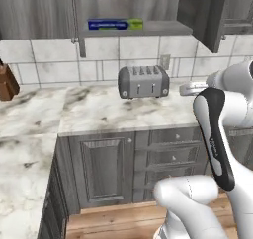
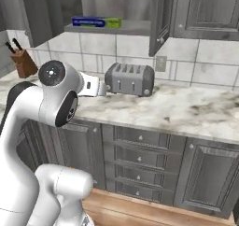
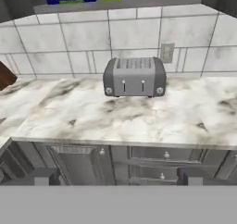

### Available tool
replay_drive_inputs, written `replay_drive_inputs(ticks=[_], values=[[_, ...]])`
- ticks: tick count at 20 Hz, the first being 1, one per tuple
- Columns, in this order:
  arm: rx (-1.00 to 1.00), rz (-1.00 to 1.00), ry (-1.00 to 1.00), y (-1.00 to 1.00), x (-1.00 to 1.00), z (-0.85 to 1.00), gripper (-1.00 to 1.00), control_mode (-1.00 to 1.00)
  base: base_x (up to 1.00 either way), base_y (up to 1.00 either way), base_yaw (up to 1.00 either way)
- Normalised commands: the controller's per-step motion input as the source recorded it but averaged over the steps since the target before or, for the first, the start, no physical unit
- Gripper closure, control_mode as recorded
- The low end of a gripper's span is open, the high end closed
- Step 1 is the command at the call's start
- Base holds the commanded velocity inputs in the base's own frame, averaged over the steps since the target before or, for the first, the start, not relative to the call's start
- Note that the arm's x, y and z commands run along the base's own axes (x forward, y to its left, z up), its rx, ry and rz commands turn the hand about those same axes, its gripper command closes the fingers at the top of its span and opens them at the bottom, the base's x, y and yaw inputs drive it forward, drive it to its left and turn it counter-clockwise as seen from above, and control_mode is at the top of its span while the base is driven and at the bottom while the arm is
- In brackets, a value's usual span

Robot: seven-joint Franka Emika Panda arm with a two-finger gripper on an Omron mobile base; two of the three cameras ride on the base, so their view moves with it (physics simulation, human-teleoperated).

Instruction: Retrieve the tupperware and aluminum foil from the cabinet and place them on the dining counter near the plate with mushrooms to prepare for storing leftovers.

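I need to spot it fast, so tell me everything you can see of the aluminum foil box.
The aluminum foil is a long, slim carton, blue with white lettering and a yellow-green end section. It looks like printed cardboard and appears closed. It lies flat, lengthwise along the front edge of the open cabinet's bottom shelf, above the toaster. Only the shelf touches it.

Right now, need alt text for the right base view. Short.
An open grey wall cabinet holds a blue aluminum foil carton on its shelf, above a grey toaster on a marble counter backed by tile. The white robot arm rises at lower left.
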Motion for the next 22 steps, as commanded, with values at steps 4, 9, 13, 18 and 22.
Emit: replay_drive_inputs(ticks=[4,9,13,18,22], values=[[0.00,0.00,0.00,0.00,0.00,0.00,-1.00,1.00,1.00,0.03,0.00],[0.00,0.00,0.00,0.00,0.00,0.00,-1.00,1.00,1.00,0.14,0.00],[0.00,0.00,0.00,0.00,0.00,0.00,-1.00,1.00,1.00,0.22,0.00],[-0.09,0.02,-0.04,0.38,0.01,0.19,-1.00,-1.00,0.13,0.06,0.00],[-0.10,0.00,0.00,0.35,0.00,0.59,-1.00,-1.00,0.00,0.00,0.00]])
